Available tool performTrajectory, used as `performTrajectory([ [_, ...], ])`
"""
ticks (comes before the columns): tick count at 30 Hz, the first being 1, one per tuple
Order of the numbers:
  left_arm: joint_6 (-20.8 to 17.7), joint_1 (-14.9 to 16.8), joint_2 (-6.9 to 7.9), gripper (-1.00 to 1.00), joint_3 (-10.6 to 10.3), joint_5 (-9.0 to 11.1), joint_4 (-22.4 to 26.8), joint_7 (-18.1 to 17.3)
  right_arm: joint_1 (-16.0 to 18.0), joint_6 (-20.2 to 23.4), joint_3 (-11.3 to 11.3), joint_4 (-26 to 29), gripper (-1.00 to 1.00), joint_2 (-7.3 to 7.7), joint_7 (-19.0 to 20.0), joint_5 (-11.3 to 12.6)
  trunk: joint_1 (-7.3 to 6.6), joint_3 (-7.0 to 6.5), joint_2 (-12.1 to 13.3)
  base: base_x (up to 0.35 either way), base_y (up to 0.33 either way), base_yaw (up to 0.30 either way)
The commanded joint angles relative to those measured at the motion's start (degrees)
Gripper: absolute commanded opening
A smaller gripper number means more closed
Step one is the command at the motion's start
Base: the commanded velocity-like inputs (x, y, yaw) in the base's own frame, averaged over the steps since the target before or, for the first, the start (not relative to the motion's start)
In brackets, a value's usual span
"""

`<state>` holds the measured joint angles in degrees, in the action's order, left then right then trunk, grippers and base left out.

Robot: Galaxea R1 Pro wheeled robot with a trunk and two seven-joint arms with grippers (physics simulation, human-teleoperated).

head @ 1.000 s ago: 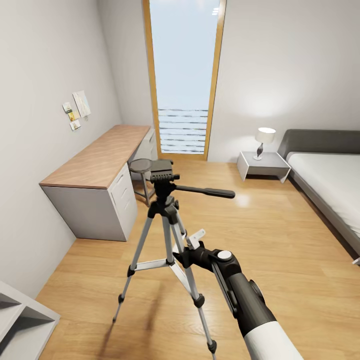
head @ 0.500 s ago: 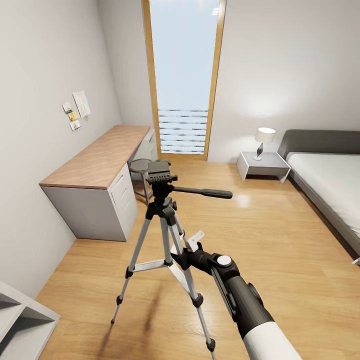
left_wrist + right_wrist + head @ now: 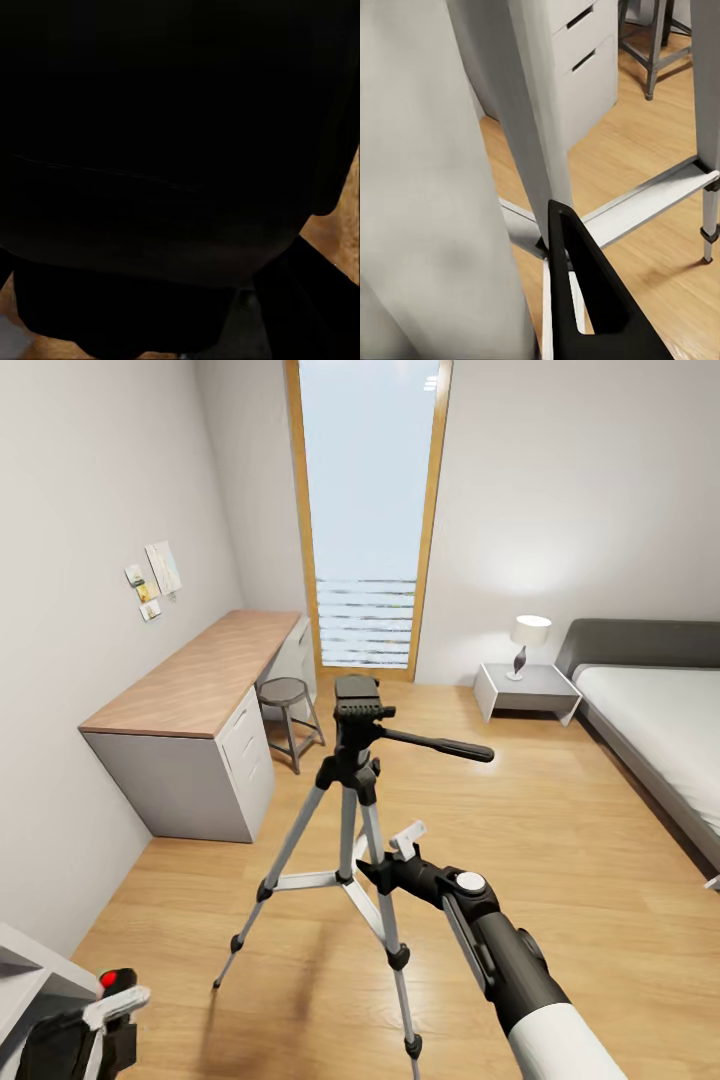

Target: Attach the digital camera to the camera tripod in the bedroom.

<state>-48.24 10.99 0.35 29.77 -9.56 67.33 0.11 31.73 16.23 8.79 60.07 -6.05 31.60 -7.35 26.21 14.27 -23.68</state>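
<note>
My left end effector (image 3: pixel 105 1010) is clenched on the digital camera (image 3: pixel 112 985), low at my left side. Its seat, the black head of the camera tripod (image 3: pixel 358 705), lies up, forward and to the right of it, above the upright centre column. My right end effector (image 3: pixel 392 860) is at the tripod's legs; whether it grips I cannot tell.

Your light wood floor (image 3: pixel 560 830), camera tripod (image 3: pixel 350 830), stool (image 3: pixel 288 705), desk (image 3: pixel 200 730), nightstand (image 3: pixel 527 690), bed (image 3: pixel 660 730) standing on it.
</note>
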Motion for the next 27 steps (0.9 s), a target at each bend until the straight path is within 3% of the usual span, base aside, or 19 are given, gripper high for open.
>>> performTrajectory([
  [1, -2.8, 0.0, 0.01, -1.0, -1.1, -0.7, 3.6, -0.9, 0.0, 0.6, 0.0, -2.6, -1.0, 0.0, 0.5, -0.8, 0.04, 0.13, -0.1, 0.0, 0.0, 0.0],
  [3, -7.4, 0.2, 0.0, -1.0, -4.0, -0.1, 11.0, -2.9, 0.0, 0.6, -0.1, -2.6, -1.0, 0.07, 0.5, -0.8, 0.04, 0.13, -0.1, 0.0, 0.0, 0.0],
  [6, -10.2, 1.8, -0.04, -1.0, -6.6, 0.5, 15.6, -4.3, 0.0, 0.6, 0.0, -2.6, -1.0, 0.08, 0.4, -0.8, 0.04, 0.13, -0.1, 0.0, 0.0, 0.0],
  [7, -11.4, 8.0, -0.28, -1.0, -7.9, 0.8, 17.4, -4.8, 0.0, 0.7, 0.0, -2.7, -1.0, 0.08, 0.3, -0.8, 0.04, 0.13, -0.1, 0.0, 0.0, 0.0],
  [9, -11.8, 15.5, -0.57, -1.0, -8.5, 1.0, 17.2, -5.1, 0.0, 0.7, 0.0, -2.7, -1.0, 0.12, 0.2, -1.0, 0.04, 0.13, -0.1, 0.0, 0.0, 0.0],
  [12, -11.8, 21.5, -0.86, -1.0, -8.6, 1.1, 15.0, -5.2, 0.0, 0.7, 0.0, -2.7, -1.0, 0.14, 0.2, -1.3, 0.04, 0.13, -0.1, 0.0, 0.0, 0.0],
  [13, -11.8, 25.8, -0.99, -1.0, -8.7, 1.1, 12.6, -5.2, 0.0, 0.7, 0.0, -2.7, -1.0, 0.15, 0.1, -1.6, 0.04, 0.13, -0.1, 0.0, 0.0, 0.0],
  [15, -11.8, 30.1, -1.08, -1.0, -8.8, 1.1, 9.8, -5.2, 0.0, 0.8, 0.0, -2.6, -1.0, 0.15, 0.1, -2.1, 0.04, 0.13, -0.1, 0.0, 0.0, 0.0],
  [17, -11.8, 43.7, -1.14, -1.0, -8.8, 1.4, -2.0, -5.4, 0.0, 0.8, 0.0, -2.6, -1.0, 0.16, 0.0, -4.0, 0.04, 0.13, -0.1, 0.0, 0.0, 0.0],
  [19, -11.8, 49.0, -1.06, -1.0, -8.9, 1.4, -7.2, -5.3, 0.0, 0.8, 0.0, -2.6, -1.0, 0.16, 0.0, -4.8, 0.04, 0.13, -0.1, 0.0, 0.0, 0.0],
  [20, -11.8, 54.5, -0.93, -1.0, -8.9, 1.3, -12.4, -5.3, 0.0, 0.8, 0.0, -2.6, -1.0, 0.16, 0.0, -5.5, 0.04, 0.13, -0.1, 0.0, 0.0, 0.0],
  [23, -11.8, 62.0, -0.79, -1.0, -8.9, 1.3, -19.2, -5.2, 0.0, 0.9, 0.0, -2.5, -1.0, 0.16, 0.0, -6.4, 0.04, 0.13, -0.1, 0.0, 0.0, 0.0],
  [24, -11.8, 66.3, -0.75, -1.0, -8.9, 1.4, -22.8, -5.2, 0.0, 1.0, 0.0, -2.4, -1.0, 0.16, 0.0, -6.7, 0.04, 0.13, -0.1, 0.0, 0.0, 0.0],
  [26, -11.8, 70.0, -0.77, -1.0, -8.9, 1.4, -25.7, -5.3, 0.0, 1.1, 0.0, -2.3, -1.0, 0.16, 0.0, -7.0, 0.04, 0.13, -0.1, 0.0, 0.0, 0.0],
  [27, -11.8, 73.3, -0.86, -1.0, -8.8, 1.5, -28.0, -5.3, 0.0, 1.2, 0.0, -2.3, -1.0, 0.16, 0.0, -7.1, 0.04, 0.13, -0.1, 0.0, 0.0, 0.0],
])
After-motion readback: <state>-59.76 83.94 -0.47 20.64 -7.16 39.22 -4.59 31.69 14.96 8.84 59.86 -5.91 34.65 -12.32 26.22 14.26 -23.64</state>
